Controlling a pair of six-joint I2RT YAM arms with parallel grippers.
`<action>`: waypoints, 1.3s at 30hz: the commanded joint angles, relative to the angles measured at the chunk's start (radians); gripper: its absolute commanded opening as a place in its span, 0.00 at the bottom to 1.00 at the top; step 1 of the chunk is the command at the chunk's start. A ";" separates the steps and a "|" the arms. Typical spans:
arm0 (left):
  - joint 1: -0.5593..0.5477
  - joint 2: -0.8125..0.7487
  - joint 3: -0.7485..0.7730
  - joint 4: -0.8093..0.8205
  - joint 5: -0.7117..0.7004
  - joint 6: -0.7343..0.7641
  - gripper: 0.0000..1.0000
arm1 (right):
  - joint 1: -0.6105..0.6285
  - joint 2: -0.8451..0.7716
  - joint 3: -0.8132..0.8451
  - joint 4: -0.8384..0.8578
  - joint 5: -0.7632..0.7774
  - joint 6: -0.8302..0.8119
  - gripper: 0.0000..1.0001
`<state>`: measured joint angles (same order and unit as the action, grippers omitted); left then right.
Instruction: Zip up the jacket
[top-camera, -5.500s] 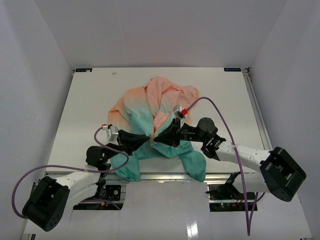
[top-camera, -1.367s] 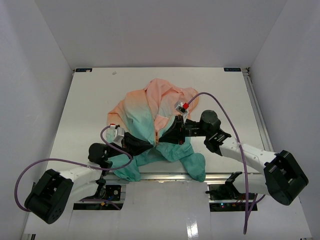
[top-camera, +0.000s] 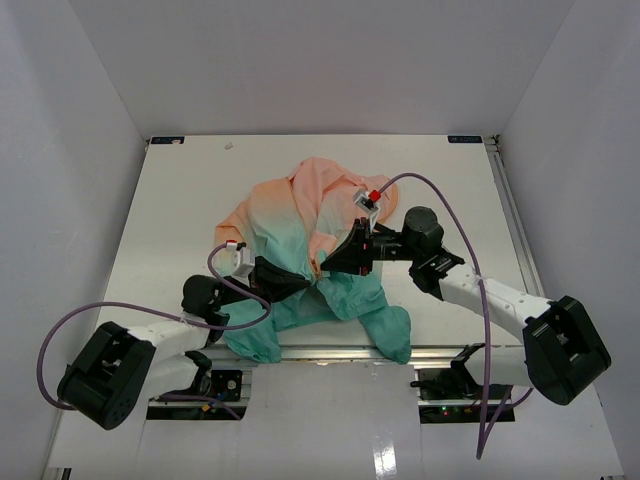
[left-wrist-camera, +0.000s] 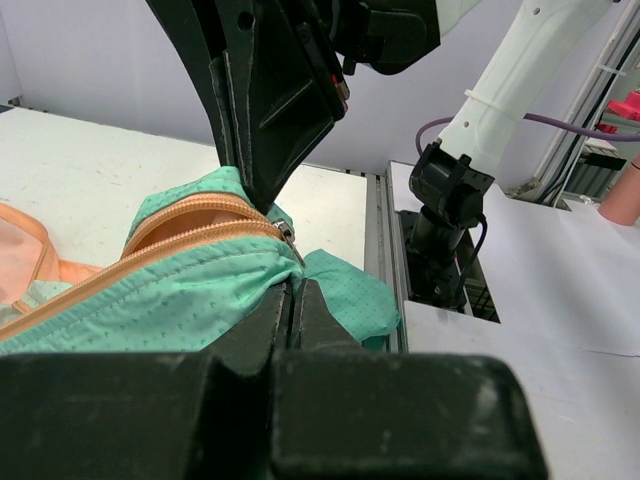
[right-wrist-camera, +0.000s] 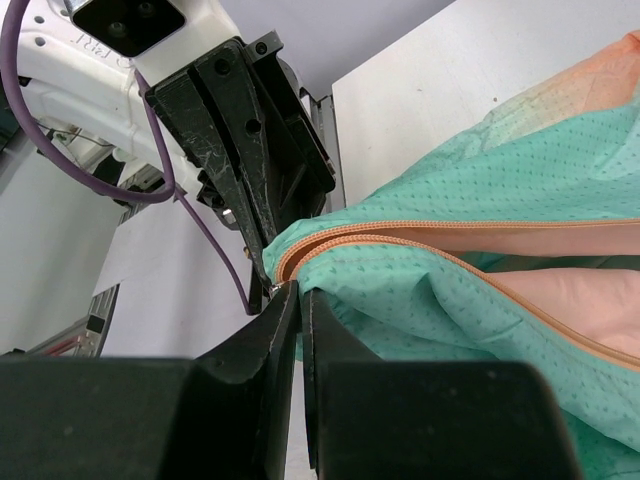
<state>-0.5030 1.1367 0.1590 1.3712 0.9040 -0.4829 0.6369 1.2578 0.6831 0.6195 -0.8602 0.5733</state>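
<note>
Apparently the left gripper (left-wrist-camera: 296, 295) is closed on the teal hem of the jacket (top-camera: 300, 215) to hold it taut, while the right gripper (right-wrist-camera: 299, 292), jaws also pressed together, pinches beside the zipper (right-wrist-camera: 420, 240), the jacket lying crumpled on the table (top-camera: 180, 190).

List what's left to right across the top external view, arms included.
Left arm base → left gripper → right gripper → right arm base. The jacket spans both grippers, so it's left out of the order.
</note>
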 joint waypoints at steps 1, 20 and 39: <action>-0.009 -0.002 -0.021 0.219 0.184 -0.018 0.00 | -0.062 -0.008 0.088 0.102 0.104 -0.007 0.08; -0.009 -0.117 -0.026 -0.025 -0.061 -0.038 0.00 | -0.045 -0.207 -0.139 -0.143 0.322 -0.169 0.39; -0.009 -0.205 0.078 -0.547 -0.154 -0.026 0.00 | 0.571 -0.405 -0.108 -0.354 1.140 -0.822 0.45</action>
<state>-0.5079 0.9528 0.2006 0.9145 0.7746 -0.5193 1.0932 0.8519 0.5764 0.2029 0.0846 -0.0480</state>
